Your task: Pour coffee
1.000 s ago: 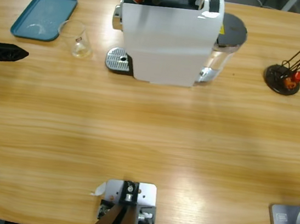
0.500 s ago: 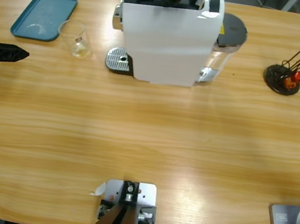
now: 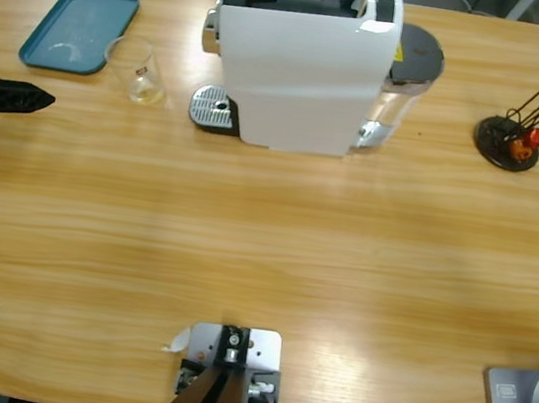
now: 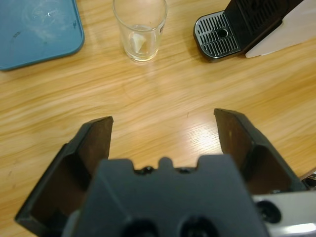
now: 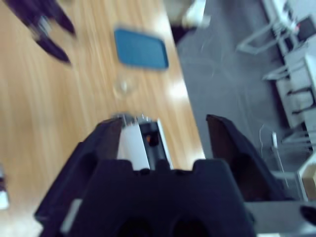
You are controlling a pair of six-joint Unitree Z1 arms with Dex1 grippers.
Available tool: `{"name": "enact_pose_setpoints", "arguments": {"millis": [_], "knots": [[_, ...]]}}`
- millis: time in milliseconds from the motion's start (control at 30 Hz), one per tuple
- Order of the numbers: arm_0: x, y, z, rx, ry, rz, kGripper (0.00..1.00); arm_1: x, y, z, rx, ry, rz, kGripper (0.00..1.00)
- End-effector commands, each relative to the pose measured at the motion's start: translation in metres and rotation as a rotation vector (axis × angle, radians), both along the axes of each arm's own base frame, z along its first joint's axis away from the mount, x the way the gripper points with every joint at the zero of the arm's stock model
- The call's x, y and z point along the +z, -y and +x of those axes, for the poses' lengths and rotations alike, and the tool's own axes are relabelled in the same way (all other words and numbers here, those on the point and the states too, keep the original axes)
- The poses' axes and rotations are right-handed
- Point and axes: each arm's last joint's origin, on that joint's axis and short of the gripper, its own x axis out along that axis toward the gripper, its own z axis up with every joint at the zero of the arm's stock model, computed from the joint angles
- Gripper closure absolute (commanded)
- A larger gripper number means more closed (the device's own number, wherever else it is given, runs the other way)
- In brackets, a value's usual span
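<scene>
**Inspector:** On the table's far left, the glass [image 3: 145, 78] stands upright just beside the blue tray [image 3: 79, 27] and near the drip grate [image 3: 214, 110] of the white coffee machine [image 3: 302, 67]. No tan liquid is visible in the glass; the wrist view shows only a pale glint at its base. I cannot locate the coffee anywhere.

**Operator:** State of the tools?

**Inspector:** The left gripper [image 4: 163, 131] has its jaws spread wide, holding nothing, aimed at the glass [image 4: 139, 28] from across bare wood. In the high view it enters at the left edge [image 3: 10, 96]. The right gripper [image 5: 163, 136] is also spread and empty, high up and looking down on the machine [image 5: 136, 143]; it does not appear in the high view.

**Operator:** How will the glass handle?

**Inspector:** In my judgement: light, rigid, smooth-walled, so slippery and breakable. It should be taken around the middle of its wall, jaws on opposite sides, with modest force.

**Operator:** Orientation?

**Inspector:** Its long axis is vertical, mouth upward. It must stay so while moved onto the grate [image 4: 217, 35] beneath the spout, since the cup seems not yet placed for pouring
</scene>
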Motion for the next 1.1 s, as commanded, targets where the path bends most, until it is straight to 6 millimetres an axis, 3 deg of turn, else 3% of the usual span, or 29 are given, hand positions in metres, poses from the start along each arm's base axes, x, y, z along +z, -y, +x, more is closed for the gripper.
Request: {"name": "enact_pose_setpoints", "arguments": {"millis": [33, 167, 300, 367, 467, 600, 667, 867, 1100], "knots": [[-0.014, 0.003, 0.002, -0.027, -0.045, 0.028, 0.110, 0.025, 0.085, -0.045, -0.173, 0.019, -0.017, 1.000], [-0.014, 0.003, 0.001, -0.028, -0.045, 0.028, 0.110, -0.010, 0.086, -0.044, -0.258, -0.027, 0.098, 1.000], [-0.015, 0.003, 0.001, -0.027, -0.045, 0.028, 0.110, -0.058, 0.084, -0.035, -0.505, 0.038, 0.158, 1.000], [-0.014, 0.002, 0.001, -0.028, -0.042, 0.026, 0.110, -0.087, 0.071, -0.032, -0.588, 0.105, 0.087, 1.000], [-0.014, 0.002, 0.000, -0.027, -0.040, 0.025, 0.110, -0.118, 0.055, -0.030, -0.553, 0.086, -0.020, 1.000], [-0.014, 0.002, 0.000, -0.027, -0.039, 0.025, 0.110, -0.124, 0.067, -0.045, -0.387, -0.035, 0.130, 1.000], [-0.013, 0.002, 0.000, -0.028, -0.039, 0.024, 0.110, -0.131, 0.068, -0.045, -0.390, -0.040, 0.133, 1.000], [-0.014, 0.001, -0.001, -0.028, -0.038, 0.024, 0.110, -0.163, 0.037, -0.015, -0.687, 0.176, -0.057, 1.000], [-0.013, 0.002, -0.001, -0.032, -0.040, 0.020, 0.110, -0.170, -0.003, 0.005, -0.741, 0.191, 0.006, 1.000]]}}
